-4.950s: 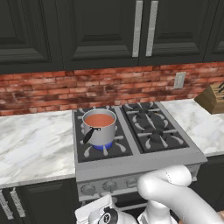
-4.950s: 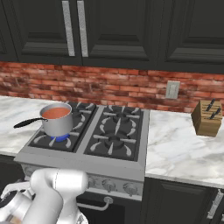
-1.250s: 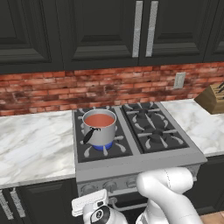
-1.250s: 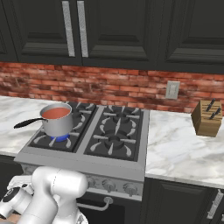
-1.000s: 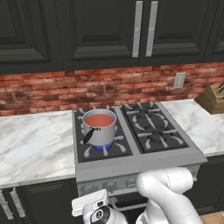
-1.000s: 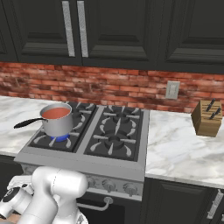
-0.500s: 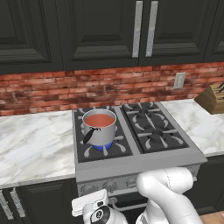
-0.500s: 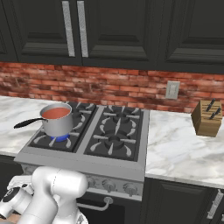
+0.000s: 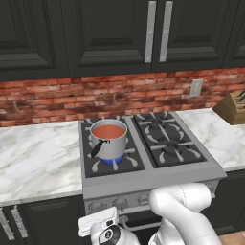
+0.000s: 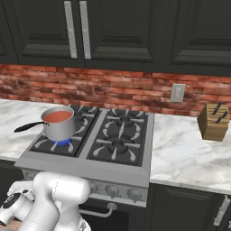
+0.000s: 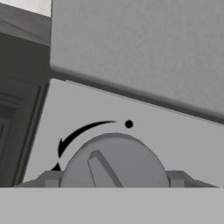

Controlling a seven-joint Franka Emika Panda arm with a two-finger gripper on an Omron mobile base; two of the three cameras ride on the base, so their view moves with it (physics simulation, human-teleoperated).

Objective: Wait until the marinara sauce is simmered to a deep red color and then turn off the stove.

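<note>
Nothing has moved since half a second ago: sauce [image 9: 108,130] orange-red, blue flame under the pan [image 9: 110,146]. Gripper [image 11: 113,181] straddles a stove [image 9: 153,177] knob [image 11: 114,162] (closure on it cannot be told).

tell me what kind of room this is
A home-style kitchen, rendered in simulation. A steel gas stove sits between marble counters, with a saucepan of marinara sauce over a lit burner, a brick backsplash, dark cabinets above, and a knife block.

Your gripper sits tight against a stove [image 9: 153,179] knob [image 11: 114,161]. The 3 other burners [image 10: 119,135] stand bare; the saucepan [image 9: 109,140] blocks 1.
</note>
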